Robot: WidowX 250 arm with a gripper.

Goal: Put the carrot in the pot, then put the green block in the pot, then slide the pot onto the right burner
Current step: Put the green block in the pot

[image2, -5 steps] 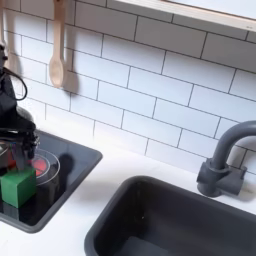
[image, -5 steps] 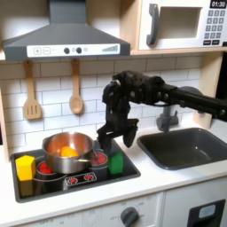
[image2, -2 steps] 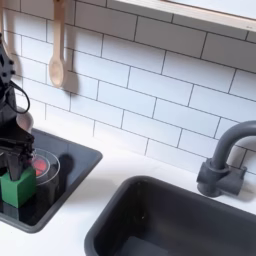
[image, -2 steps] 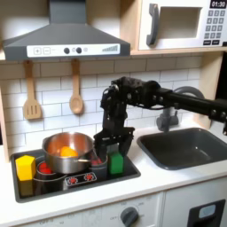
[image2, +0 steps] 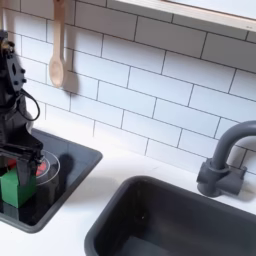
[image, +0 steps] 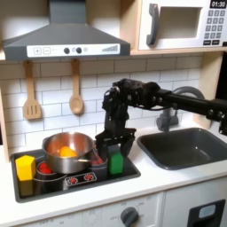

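- Over the cooktop's (image: 80, 182) right side, the gripper (image: 114, 152) is straddling the green block (image: 116, 163); whether its fingers are gripping, I cannot tell.
- Beside it, the pot (image: 67, 151) is holding something orange, probably the carrot (image: 68, 152); an off-centre pinch risks tipping the block.

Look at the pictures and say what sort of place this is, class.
Most likely a toy play kitchen: a black cooktop with a steel pot, a dark sink with faucet, and a microwave above.

yellow block (image: 25, 166), wooden spoon (image2: 57, 48), sink (image: 187, 147), faucet (image2: 220, 160)
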